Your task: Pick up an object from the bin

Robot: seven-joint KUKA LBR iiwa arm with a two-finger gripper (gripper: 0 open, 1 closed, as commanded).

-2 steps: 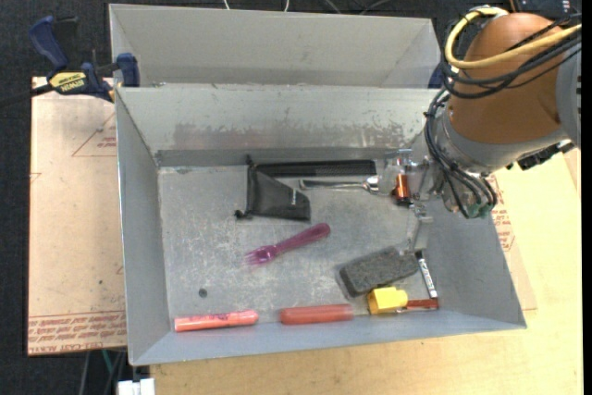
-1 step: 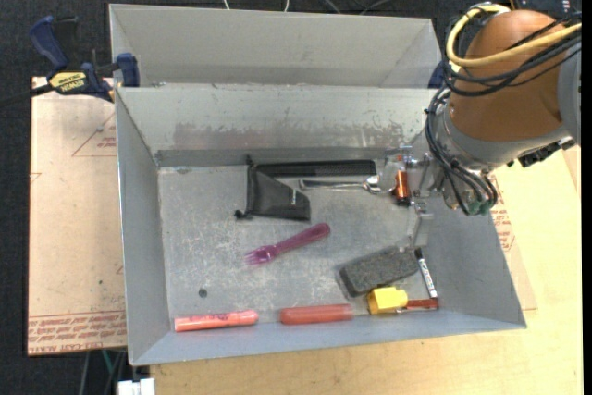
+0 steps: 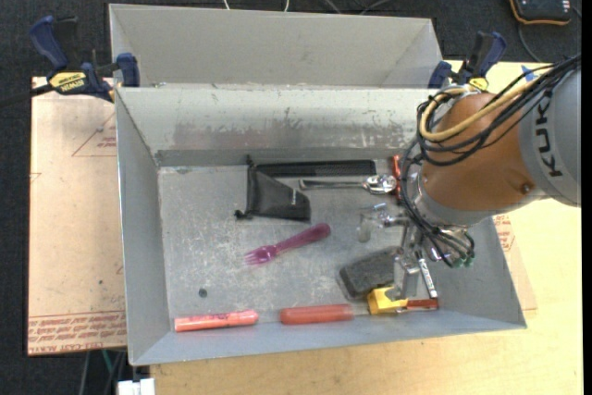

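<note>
My gripper (image 3: 405, 265) hangs low in the bin's front right corner, below the arm's orange cover. Just under it, to its left, lies a dark grey rectangular block (image 3: 365, 275). A small yellow tool with a red end (image 3: 388, 302) lies right below the gripper, against the front wall. Whether the gripper touches either of them is hidden. An orange-red stick (image 3: 316, 314) lies flat along the front wall, left of the yellow tool.
A pink plastic fork (image 3: 287, 246) lies mid-bin. A black scraper-like tool (image 3: 277, 195) and a silvery metal piece (image 3: 370, 184) lie near the back wall. A salmon stick (image 3: 215, 321) rests at the front left. The arm's cover and cables hang over the bin's right side.
</note>
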